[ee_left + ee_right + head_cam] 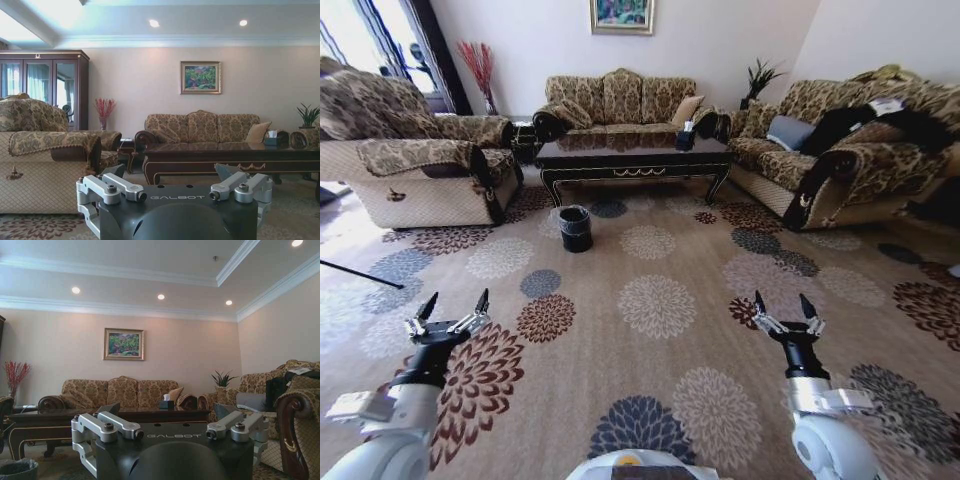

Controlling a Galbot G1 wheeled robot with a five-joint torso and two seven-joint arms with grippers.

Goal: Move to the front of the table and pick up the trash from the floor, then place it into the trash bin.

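Across the beige carpet with round flower medallions (pixel 660 250), the long low coffee table of dark glossy wood with gold scroll ornament (pixel 632 158) stood well ahead of the robot, between three patterned brown sofas. Just in front of the table's left end sat the small round black trash bin lined with a crinkly plastic bag (pixel 575 228), on the carpet. Both arms were held low and forward, well short of the bin: the left gripper (pixel 453 307) and the right gripper (pixel 784 306) each had fingers spread apart, grasping nothing. Trash on the carpet was too small to tell.
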